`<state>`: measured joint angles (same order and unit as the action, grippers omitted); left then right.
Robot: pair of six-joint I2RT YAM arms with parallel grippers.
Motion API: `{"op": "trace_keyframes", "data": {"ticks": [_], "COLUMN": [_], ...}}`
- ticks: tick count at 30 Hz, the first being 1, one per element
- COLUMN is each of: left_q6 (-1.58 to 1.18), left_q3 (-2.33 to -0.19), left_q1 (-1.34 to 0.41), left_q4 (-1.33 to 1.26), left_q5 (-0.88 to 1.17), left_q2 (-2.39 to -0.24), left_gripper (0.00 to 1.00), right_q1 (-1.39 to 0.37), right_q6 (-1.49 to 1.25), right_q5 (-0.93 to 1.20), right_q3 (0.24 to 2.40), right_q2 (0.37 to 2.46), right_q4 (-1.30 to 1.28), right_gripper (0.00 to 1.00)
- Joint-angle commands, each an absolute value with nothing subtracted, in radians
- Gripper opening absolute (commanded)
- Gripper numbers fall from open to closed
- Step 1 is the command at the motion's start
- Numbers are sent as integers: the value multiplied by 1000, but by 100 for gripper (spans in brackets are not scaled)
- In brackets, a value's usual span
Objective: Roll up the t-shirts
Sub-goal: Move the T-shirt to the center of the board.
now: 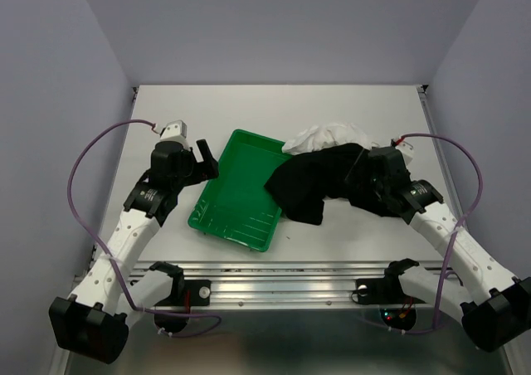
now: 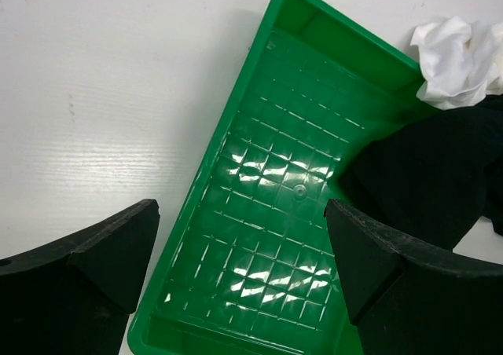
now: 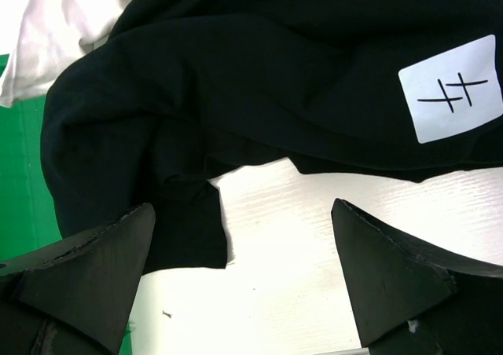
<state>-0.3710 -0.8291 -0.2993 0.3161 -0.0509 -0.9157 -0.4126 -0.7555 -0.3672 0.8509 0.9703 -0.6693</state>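
Black tee bunched just ahead of spread R claw.

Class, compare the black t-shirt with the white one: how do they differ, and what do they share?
The black shirt drapes over the tray's right rim; the white shirt lies by its far corner. The black shirt covers the white one's near edge. The black bears a white label; the white shows none. Both lie crumpled, unrolled.
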Motion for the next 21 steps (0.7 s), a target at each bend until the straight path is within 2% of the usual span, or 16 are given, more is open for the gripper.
{"op": "trace_keyframes", "data": {"ticks": [1, 10, 21], "left_q6": [-368, -348, -399], "left_q3": [-838, -882, -890], "left_q1": [-296, -304, -454], "left_q4": [347, 357, 318], "left_q5": [-94, -68, -32], "left_q2": [-949, -1067, -1127], "left_gripper": [99, 94, 89], "right_q1": [-413, -413, -413], "right_q6": [-753, -749, -753], "right_q5": [-361, -324, -195], "right_q3": [847, 850, 825], "right_q2": [953, 963, 1041], "right_q4": [-629, -603, -551], "right_gripper": [100, 100, 100]}}
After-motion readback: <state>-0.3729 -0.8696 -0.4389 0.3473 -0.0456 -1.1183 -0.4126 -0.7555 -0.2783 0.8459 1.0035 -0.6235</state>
